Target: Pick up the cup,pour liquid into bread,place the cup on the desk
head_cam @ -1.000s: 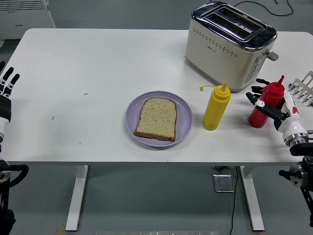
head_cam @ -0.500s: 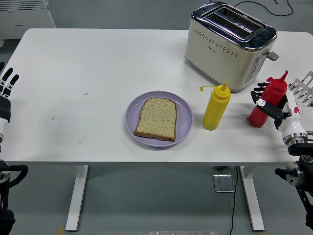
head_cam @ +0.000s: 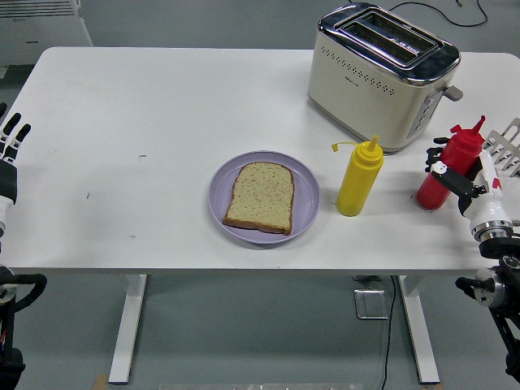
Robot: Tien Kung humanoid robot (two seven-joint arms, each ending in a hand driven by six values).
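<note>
Bread slice (head_cam: pixel 259 196) on purple plate (head_cam: pixel 304 213); R hand (head_cam: pixel 457 174) grips red bottle (head_cam: pixel 449 165).

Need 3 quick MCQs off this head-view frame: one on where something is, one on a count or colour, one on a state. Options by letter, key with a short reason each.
1. Where does the slice of bread lie?
A. On the purple plate
B. In the toaster
C. On the bare table

2. How many squeeze bottles are on the table?
A. One
B. Two
C. Three

3. How does the red bottle stand?
A. Upright and free
B. Lying flat on the table
C. Tilted, in the right hand

Key:
1 A: the slice sits in the middle of the plate, left of the yellow bottle.
2 B: one yellow and one red bottle, both in front of the toaster.
3 C: its nozzle leans up and to the right, and the hand's fingers are wrapped round its body.
</note>
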